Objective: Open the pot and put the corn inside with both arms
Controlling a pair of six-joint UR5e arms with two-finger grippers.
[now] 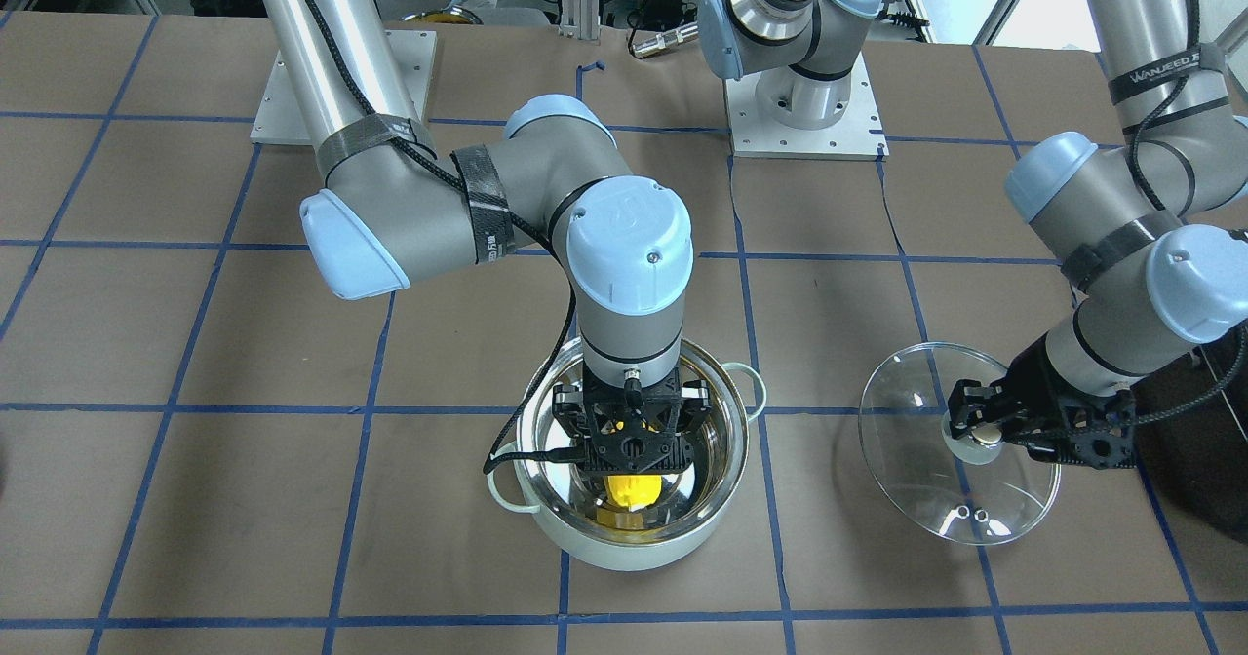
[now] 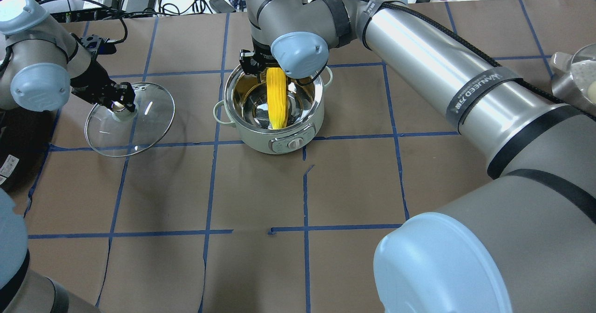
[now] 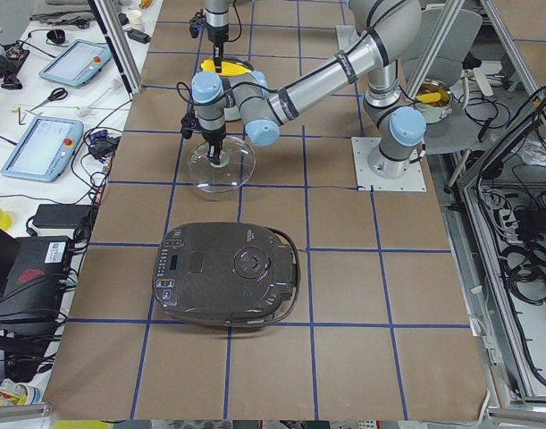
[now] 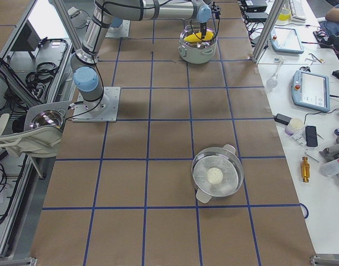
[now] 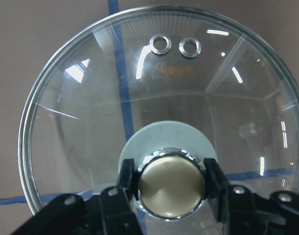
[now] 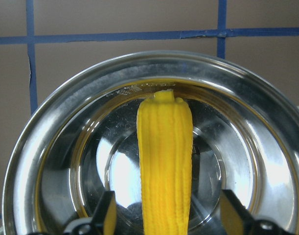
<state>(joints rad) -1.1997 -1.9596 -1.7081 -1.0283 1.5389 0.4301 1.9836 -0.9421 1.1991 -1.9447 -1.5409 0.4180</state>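
The mint-green pot (image 1: 729,441) stands open at mid-table; it also shows in the overhead view (image 2: 260,140). The yellow corn (image 2: 276,101) lies slanted inside it, tip against the steel wall (image 6: 166,147). My right gripper (image 1: 634,470) hangs over the pot. It is open, with its fingers (image 6: 108,215) apart from the corn on both sides. My left gripper (image 1: 975,431) is shut on the knob (image 5: 169,183) of the glass lid (image 5: 164,88). It holds the lid (image 2: 139,126) tilted beside the pot, its lower edge clear of the table.
A black rounded appliance (image 3: 228,273) sits on the table's left end. A steel pan with a white ball (image 4: 216,176) sits toward the right end. The arms' base plates (image 1: 804,114) are at the robot side of the table.
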